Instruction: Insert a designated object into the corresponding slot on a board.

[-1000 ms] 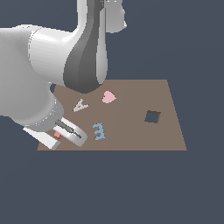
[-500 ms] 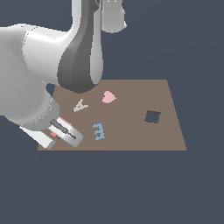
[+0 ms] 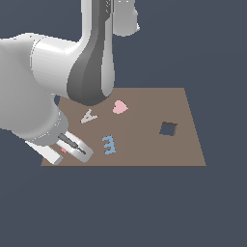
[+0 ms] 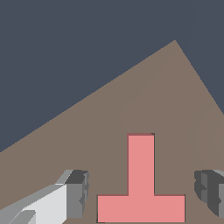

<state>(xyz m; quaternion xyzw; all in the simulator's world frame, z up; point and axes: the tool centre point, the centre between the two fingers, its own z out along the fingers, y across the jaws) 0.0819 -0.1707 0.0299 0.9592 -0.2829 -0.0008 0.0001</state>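
The salmon-red T block (image 4: 141,192) lies flat in the brown board (image 4: 175,109), close to its front corner at the exterior view's left. My gripper (image 4: 142,192) is open, low over the T and straddling it. One finger (image 4: 78,192) stands on each side of the crossbar, with a small gap on both sides. In the exterior view only a sliver of the T (image 3: 63,150) shows beside the gripper (image 3: 72,147); the arm hides the rest. The T sits in its T-shaped slot.
On the board (image 3: 144,149) lie a blue E (image 3: 109,144), a pale A (image 3: 88,116) and a pink heart (image 3: 119,106). A dark squarish hole (image 3: 168,129) sits toward the exterior view's right. The arm's bulk looms over the board's left part.
The hand has shifted slightly, settling lower over the board's corner. The red T has moved with it and gone down into its slot; the other shapes have not moved.
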